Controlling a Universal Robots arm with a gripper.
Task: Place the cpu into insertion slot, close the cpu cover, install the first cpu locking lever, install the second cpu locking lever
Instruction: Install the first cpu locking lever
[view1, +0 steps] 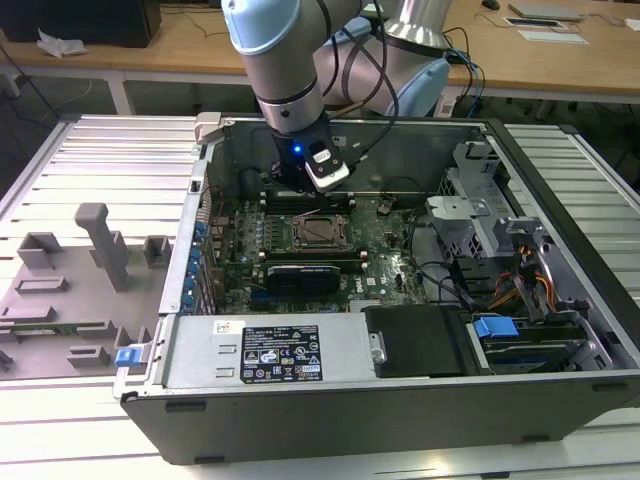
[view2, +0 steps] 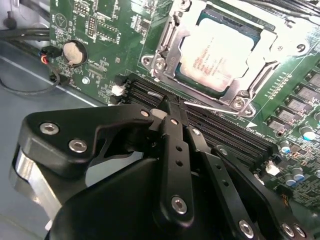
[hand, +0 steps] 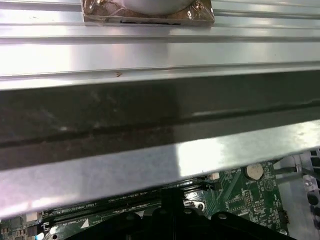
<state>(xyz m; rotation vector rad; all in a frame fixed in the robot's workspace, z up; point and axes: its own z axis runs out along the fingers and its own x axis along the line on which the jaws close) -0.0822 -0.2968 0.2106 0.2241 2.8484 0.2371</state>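
**Chip seated in socket, claw closed just beside it**

The small square cpu with a silvery-grey metal top (view2: 217, 52) lies flat in the dark-rimmed square insertion slot (view2: 187, 76) on the green circuit board (view2: 110, 40). The thin dark-silver cpu cover frame (view2: 200, 91) lies down over it, and the chip's top shows through its window. A thin silvery lever rod (view2: 220, 108) runs along the socket edge nearest the claw.

In the second wrist view the black claw (view2: 167, 106) has its fingers drawn together, with nothing between them. Its tip stands over the long black memory slots (view2: 225, 135), just beside the socket and close to one end of the rod. Whether it touches the rod I cannot tell.

In the exterior view the claw (view1: 305, 200) hangs inside the open dark grey computer case (view1: 400, 400), just above the cpu (view1: 318, 232). The case rests on a ribbed metal surface (view1: 100, 160).
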